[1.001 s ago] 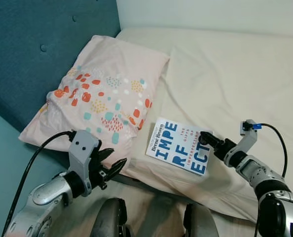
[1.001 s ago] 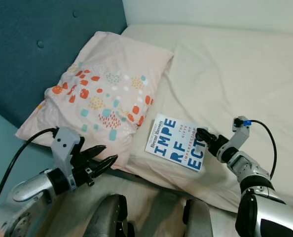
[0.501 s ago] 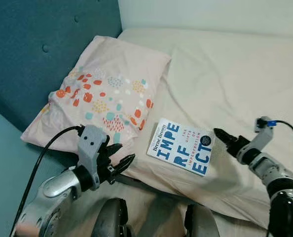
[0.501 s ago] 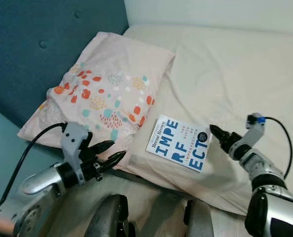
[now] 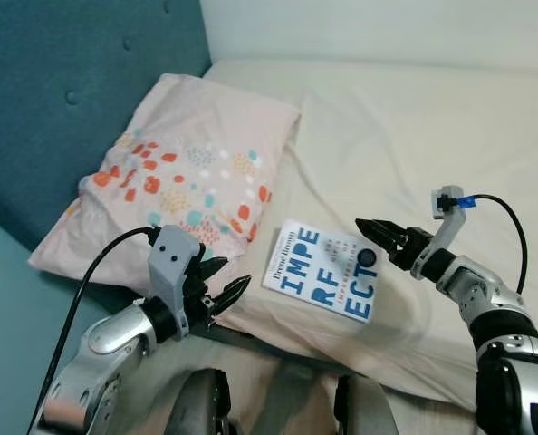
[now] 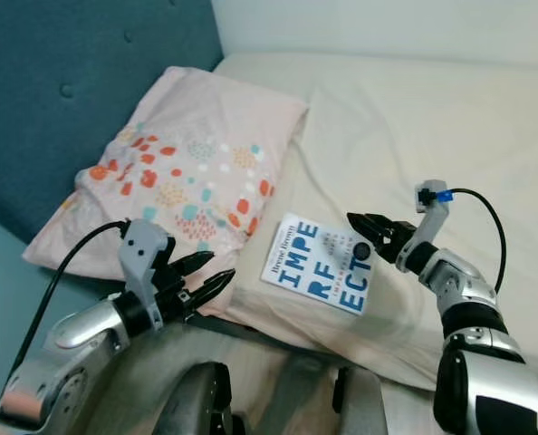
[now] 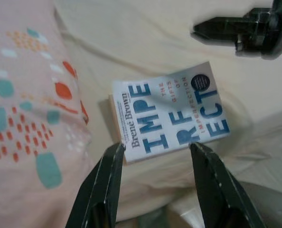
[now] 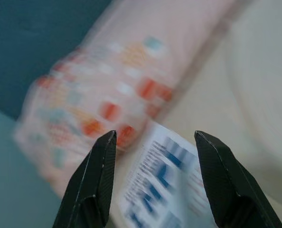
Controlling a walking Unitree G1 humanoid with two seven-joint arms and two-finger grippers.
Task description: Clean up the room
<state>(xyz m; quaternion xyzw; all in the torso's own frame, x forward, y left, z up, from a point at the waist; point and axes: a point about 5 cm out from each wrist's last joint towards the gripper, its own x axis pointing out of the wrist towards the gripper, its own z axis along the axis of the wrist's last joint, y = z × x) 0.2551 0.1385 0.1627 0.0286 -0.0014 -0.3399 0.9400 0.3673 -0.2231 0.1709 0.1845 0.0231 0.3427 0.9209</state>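
Observation:
A white book with big blue letters [image 5: 321, 281] lies flat on the cream bed sheet, just beside the pillow's corner. My right gripper [image 5: 374, 235] is open and hovers over the book's right edge, a little above the cover. Its two fingers [image 8: 96, 185] frame the blurred book [image 8: 162, 185] in the right wrist view. My left gripper [image 5: 235, 272] is open and empty at the bed's near edge, left of the book. In the left wrist view the book [image 7: 172, 114] shows between that gripper's fingers [image 7: 103, 185], with the right gripper [image 7: 236, 31] beyond it.
A pink pillow with orange and teal spots [image 5: 178, 172] leans against the dark blue padded headboard [image 5: 61, 91]. The cream sheet [image 5: 432, 127] stretches wrinkled to the right and back. My own legs [image 5: 206, 408] stand just short of the mattress's front edge.
The right gripper drew back to the right off the book's edge, then returned over it, slightly raised. The left gripper crept right toward the book. The camera also shifted a little.

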